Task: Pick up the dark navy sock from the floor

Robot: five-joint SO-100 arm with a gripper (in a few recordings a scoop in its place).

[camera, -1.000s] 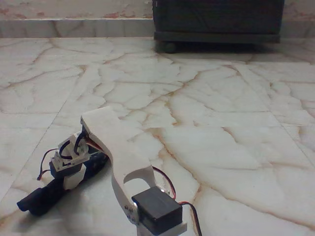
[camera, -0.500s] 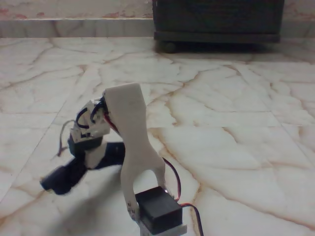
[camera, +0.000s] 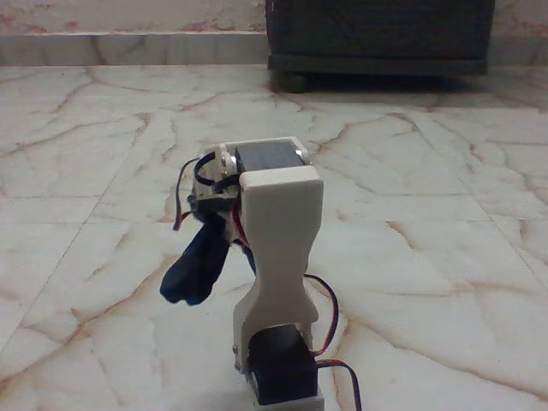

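Note:
The dark navy sock (camera: 195, 264) hangs in a bunch to the left of the white arm, and its lower end looks clear of the floor (camera: 411, 197). My gripper (camera: 223, 231) holds the sock's upper end. Most of the gripper is hidden behind the upright white arm link, so its fingers barely show. The hanging sock shows that it is shut on the fabric. The wrist with its black servo and wires sits just above the sock, at the top of the arm.
A dark cabinet on wheels (camera: 378, 36) stands at the back right against the wall's marble skirting (camera: 128, 47). Glossy veined tiles stretch out on every side of the arm. Red and black wires loop near the arm's base servo (camera: 282, 372).
The arm has swung up from a low reach at the left to an upright pose. The sock has risen with it, from lying on the tiles to hanging beside the arm.

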